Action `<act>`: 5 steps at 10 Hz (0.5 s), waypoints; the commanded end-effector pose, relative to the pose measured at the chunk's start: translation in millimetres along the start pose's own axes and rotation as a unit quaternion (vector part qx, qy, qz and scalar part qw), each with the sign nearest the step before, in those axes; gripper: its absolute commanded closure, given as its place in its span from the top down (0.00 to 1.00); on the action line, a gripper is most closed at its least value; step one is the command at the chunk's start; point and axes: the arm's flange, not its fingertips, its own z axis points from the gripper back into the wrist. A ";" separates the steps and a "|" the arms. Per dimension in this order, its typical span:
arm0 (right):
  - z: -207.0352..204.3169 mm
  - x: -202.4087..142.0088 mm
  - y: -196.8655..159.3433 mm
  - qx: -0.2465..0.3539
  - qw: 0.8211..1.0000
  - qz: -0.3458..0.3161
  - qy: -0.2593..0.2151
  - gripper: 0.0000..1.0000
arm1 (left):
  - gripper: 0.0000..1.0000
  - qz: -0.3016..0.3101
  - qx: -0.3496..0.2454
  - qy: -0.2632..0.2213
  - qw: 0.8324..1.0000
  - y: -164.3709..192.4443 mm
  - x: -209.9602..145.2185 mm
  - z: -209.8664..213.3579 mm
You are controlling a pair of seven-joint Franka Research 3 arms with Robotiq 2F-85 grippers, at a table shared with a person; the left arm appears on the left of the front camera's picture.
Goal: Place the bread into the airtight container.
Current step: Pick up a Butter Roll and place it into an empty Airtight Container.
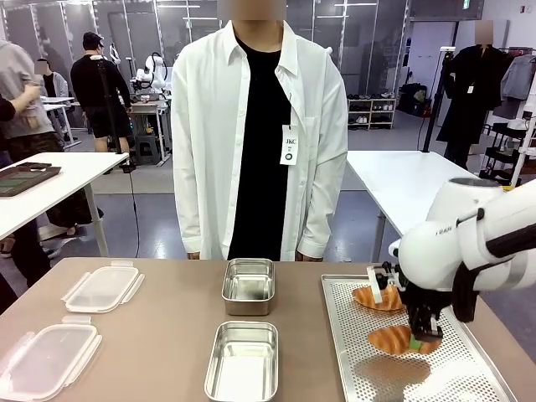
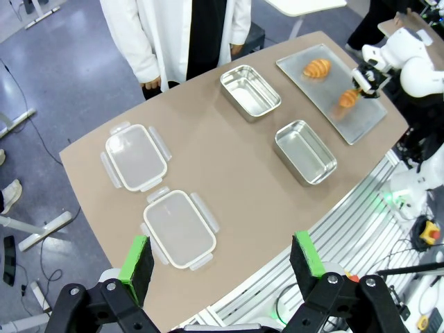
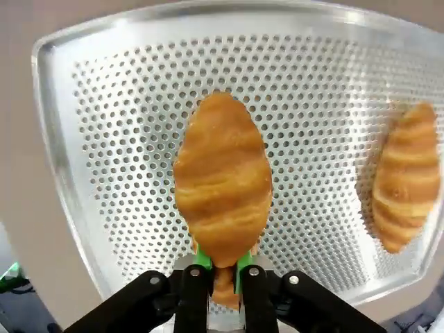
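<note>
My right gripper [image 1: 416,342] is shut on one end of a golden croissant [image 1: 395,339], holding it a little above the perforated metal tray [image 1: 469,377], where its shadow falls. The right wrist view has this croissant [image 3: 222,187] rising from between the closed green pads [image 3: 202,261]. A second croissant [image 1: 377,297] lies on the tray farther back. Two open steel containers sit mid-table, one near [image 1: 243,360] and one far [image 1: 249,285]. My left gripper [image 2: 222,260] hangs open high above the table, holding nothing.
Two clear plastic lids [image 1: 102,287] [image 1: 42,360] lie on the table's left side. A person in a white shirt [image 1: 260,134] stands at the far edge, behind the far container. Bare brown tabletop [image 1: 167,335] lies between lids and containers.
</note>
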 end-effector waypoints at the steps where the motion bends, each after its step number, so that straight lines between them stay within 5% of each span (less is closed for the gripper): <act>1: 55.1 21.9 6.0 -0.009 1.000 -0.001 -0.003 0.14 | 1.00 -0.007 -0.001 0.003 1.000 -1.1 0.2 1.7; 5: 112.9 114.0 43.3 -0.046 0.999 -0.029 -0.003 0.14 | 1.00 -0.007 -0.001 0.003 1.000 -1.1 0.2 1.7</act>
